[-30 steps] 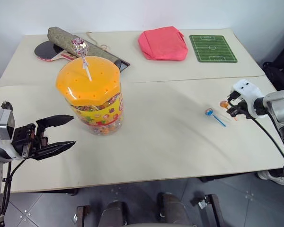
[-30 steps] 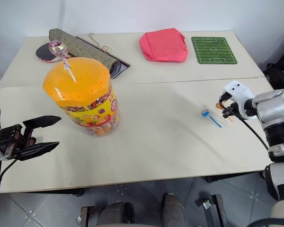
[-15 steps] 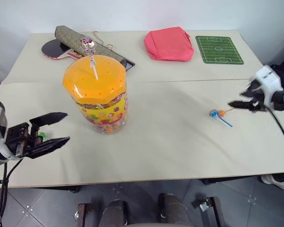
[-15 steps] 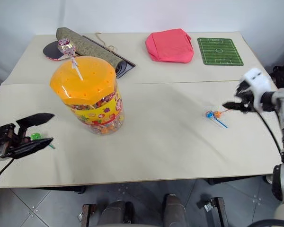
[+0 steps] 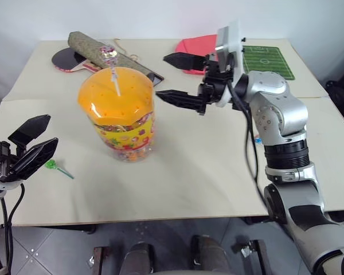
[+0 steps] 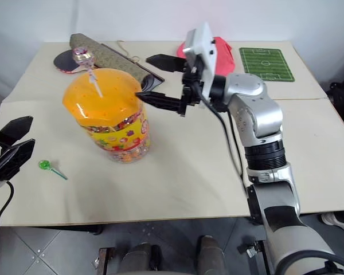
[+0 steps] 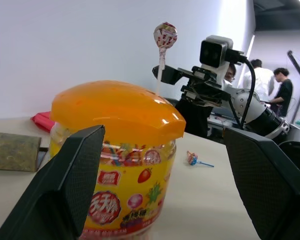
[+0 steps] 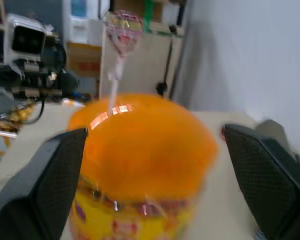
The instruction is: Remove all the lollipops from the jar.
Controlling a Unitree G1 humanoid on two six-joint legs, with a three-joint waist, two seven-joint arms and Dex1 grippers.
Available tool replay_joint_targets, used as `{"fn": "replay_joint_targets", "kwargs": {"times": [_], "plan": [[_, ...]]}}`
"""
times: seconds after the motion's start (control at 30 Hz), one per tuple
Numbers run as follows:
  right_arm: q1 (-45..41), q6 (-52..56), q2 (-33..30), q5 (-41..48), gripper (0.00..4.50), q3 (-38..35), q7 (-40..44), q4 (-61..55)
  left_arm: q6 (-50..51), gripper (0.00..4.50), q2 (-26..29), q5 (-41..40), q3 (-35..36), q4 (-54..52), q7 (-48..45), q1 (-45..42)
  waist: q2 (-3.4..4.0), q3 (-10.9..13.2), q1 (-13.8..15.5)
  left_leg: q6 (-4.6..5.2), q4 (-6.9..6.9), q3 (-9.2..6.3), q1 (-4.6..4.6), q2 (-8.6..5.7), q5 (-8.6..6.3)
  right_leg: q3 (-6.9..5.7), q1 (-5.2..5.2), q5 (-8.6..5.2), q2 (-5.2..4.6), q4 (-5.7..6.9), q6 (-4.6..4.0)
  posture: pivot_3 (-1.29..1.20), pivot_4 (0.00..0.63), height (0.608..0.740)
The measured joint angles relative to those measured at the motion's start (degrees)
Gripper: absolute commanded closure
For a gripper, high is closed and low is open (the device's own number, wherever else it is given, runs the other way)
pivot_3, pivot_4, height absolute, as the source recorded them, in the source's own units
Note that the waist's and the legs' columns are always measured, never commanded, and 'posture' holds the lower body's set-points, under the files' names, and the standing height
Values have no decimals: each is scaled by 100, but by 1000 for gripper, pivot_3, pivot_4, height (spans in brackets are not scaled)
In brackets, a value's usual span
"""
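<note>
Claw, right [image 5: 178,77]: fingers spread wide and empty, pointing across the worktop [image 5: 195,177] toward the jar [image 5: 118,114], one finger level with the lid's rim, the other farther back above the worktop. Claw, left [image 5: 31,143]: fingers also wide apart and empty, held at the near left edge of the worktop, beside the jar but clear of it.

Worktop: pale, covered with beige sheets. Jar: upright left of centre, clear-walled, with a domed orange lid [image 6: 100,98] pierced by small holes and a yellow candy-print label. Red pouch [image 5: 196,44] and green football-pitch mat [image 5: 270,59]: at the far edge, partly behind the right arm. Rolled olive mat [image 5: 94,48]: far left, lying over a table-tennis bat [image 5: 63,59].

Pink-purple lollipop [image 5: 108,53]: standing in the lid, its thin stick tilted and its wrapped head above the dome. Green lollipop [image 6: 45,165]: lying flat on the worktop, just beside the left claw and near the jar's left side. Blue lollipop [image 7: 192,158]: lying on the worktop well to the jar's right, seen in the left wrist view.
</note>
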Motion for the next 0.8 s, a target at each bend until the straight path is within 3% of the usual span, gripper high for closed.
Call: {"fn": "replay_joint_targets", "kwargs": {"times": [0.1, 0.2, 0.6, 0.8], "plan": [[-188, 122, 488, -188, 7, 291, -355, 87, 0, 527, 13, 16, -23, 5, -8, -41, -2, -1, -45, -1, 0, 4, -4, 3, 1, -3, -4, 1, 3, -4, 3, 0, 150, 740], [-437, 318, 740, -293, 569, 374, -761, 219, 0, 527, 34, 31, -54, 3, -13, -73, -2, -1, -102, -3, -2, 2, -4, 7, 2, -6, -5, 1, 6, -3, 3, 0, 150, 740], [-464, 634, 996, -63, 4450, 377, -718, 100, -2, 527, 40, 36, -40, 5, -44, -55, -5, -3, -195, -3, -3, 0, -6, 7, 2, -8, -5, 1, 6, -4, 3, 0, 150, 740], [-463, 853, 1004, 31, 4485, 389, -601, -17, -28, 527, 41, 43, -24, 6, -58, -52, -5, -3, -190, -3, -3, 0, -6, 7, 2, -8, -5, 1, 6, -4, 3, 0, 150, 740]]}}
